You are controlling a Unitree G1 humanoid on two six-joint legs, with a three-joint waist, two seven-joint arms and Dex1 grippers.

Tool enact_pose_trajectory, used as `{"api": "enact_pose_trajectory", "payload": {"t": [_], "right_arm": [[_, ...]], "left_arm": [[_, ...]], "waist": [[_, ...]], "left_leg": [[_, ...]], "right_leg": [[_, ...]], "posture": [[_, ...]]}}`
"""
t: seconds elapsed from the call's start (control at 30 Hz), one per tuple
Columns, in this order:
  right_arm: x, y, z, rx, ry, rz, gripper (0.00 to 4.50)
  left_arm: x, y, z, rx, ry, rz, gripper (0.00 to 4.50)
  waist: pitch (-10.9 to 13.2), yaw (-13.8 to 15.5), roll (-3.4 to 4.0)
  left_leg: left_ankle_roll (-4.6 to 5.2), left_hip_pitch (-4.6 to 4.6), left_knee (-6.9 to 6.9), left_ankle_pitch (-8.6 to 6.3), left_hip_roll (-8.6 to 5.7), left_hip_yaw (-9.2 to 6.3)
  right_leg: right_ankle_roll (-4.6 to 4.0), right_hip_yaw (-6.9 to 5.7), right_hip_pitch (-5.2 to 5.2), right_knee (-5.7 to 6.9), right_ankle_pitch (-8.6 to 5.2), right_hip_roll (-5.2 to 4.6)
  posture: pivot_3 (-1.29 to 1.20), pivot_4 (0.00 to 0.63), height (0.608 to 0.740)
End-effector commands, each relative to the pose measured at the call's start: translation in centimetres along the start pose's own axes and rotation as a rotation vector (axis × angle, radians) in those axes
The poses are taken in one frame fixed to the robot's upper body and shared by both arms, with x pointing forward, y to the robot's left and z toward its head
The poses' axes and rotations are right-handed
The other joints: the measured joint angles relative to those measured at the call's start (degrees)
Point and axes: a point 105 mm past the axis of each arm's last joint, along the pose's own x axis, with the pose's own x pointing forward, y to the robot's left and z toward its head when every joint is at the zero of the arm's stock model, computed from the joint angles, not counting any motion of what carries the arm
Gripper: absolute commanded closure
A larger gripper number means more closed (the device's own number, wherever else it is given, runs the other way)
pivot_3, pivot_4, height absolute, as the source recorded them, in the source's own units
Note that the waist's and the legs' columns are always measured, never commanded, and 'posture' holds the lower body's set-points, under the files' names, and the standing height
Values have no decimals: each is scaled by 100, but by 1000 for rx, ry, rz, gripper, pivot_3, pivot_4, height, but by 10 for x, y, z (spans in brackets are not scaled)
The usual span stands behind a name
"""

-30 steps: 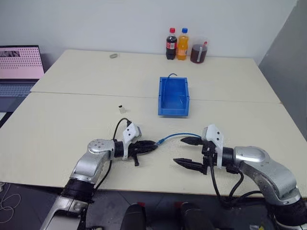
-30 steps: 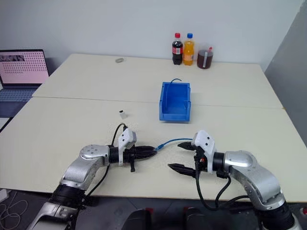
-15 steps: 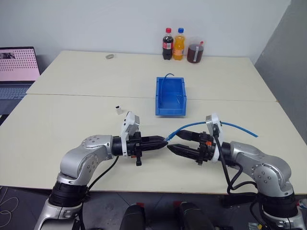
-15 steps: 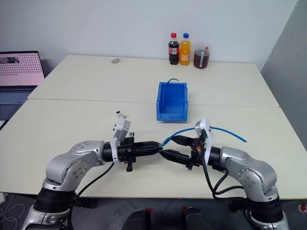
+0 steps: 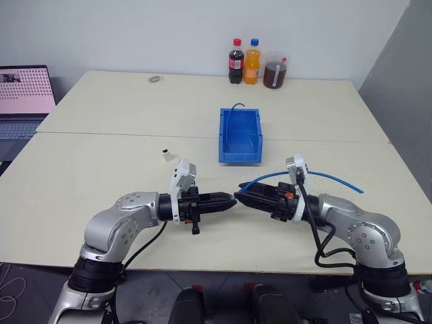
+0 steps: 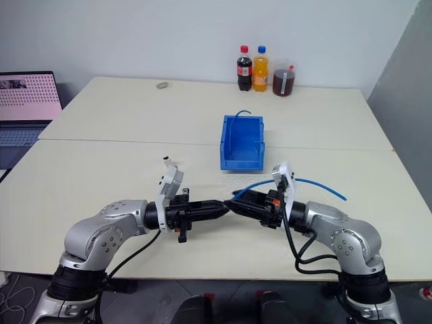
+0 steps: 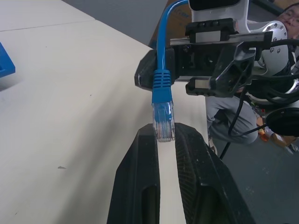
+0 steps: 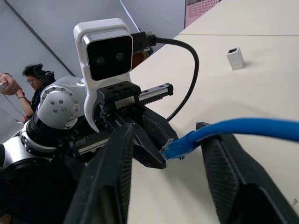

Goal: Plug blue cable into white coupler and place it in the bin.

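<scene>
On our smooth cream counter, lower centre, the left claw pinches the blue cable's clear plug; the right claw, fingers partly apart, flanks it.

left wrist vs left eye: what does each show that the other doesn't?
Left wrist alone: the clear plug pinched between the left gripper's fingers, and a person's legs past the table edge.

Left eye alone: the whole bin, the white coupler on the table, the bottles, a laptop, and the cable's far end trailing to the right.

Both: the blue cable, the left gripper, the right gripper and the table.
</scene>
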Motion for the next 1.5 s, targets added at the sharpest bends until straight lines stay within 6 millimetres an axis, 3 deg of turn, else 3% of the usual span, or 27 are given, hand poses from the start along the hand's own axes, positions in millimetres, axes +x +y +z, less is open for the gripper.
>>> {"api": "enact_pose_trajectory", "payload": {"t": [0.03,0.17,0.47,0.53,0.87,1.1,1.2,1.3,1.5], "right_arm": [[4,9,5,-40,-1,56,3431],[5,9,5,-46,2,63,4322],[4,8,4,-51,18,70,4410],[4,7,4,-54,19,66,4410],[-2,-2,7,-76,8,20,4428],[-8,-8,8,-85,6,-20,4437],[-10,-11,7,-88,9,-32,4443],[-11,-12,6,-91,14,-40,4443],[-10,-15,5,-101,25,-42,4444]], "left_arm": [[0,-4,11,42,-25,-22,4281],[0,-2,11,46,-24,-23,4283],[0,21,11,104,-19,66,4284],[0,27,13,113,-31,94,3592],[-10,36,16,193,-42,227,1445],[-34,55,21,251,-98,539,0],[-47,62,16,257,-111,685,0],[-72,84,5,264,-85,936,0],[-90,107,-2,218,-122,1210,0]], "waist": [[0,0,0],[0,-2,0],[0,0,0],[0,1,0],[0,5,1],[2,4,-2],[2,7,-2],[2,17,-2],[3,40,-3]], "left_leg": [[0,0,0,0,0,0],[0,0,-2,0,0,0],[0,-7,-3,0,0,-1],[0,-10,-4,0,0,-1],[1,-22,-6,-1,1,-1],[1,-25,-6,-1,3,-5],[1,-25,-6,-1,2,-3],[0,-26,-5,-1,0,-3],[0,-27,-3,-1,-2,-3]], "right_leg": [[0,0,0,0,0,0],[0,0,0,-2,0,0],[1,-2,-1,-12,1,0],[1,-3,-1,-17,1,0],[1,-3,-5,-32,2,0],[3,-5,-6,-34,2,-1],[3,-2,-5,-35,3,-2],[7,-3,-4,-40,5,-5],[13,-3,-2,-40,9,-6]], "posture": [[0,150,740],[0,150,740],[0,150,740],[0,150,740],[0,150,740],[0,150,740],[0,150,740],[0,150,740],[0,150,740]]}}
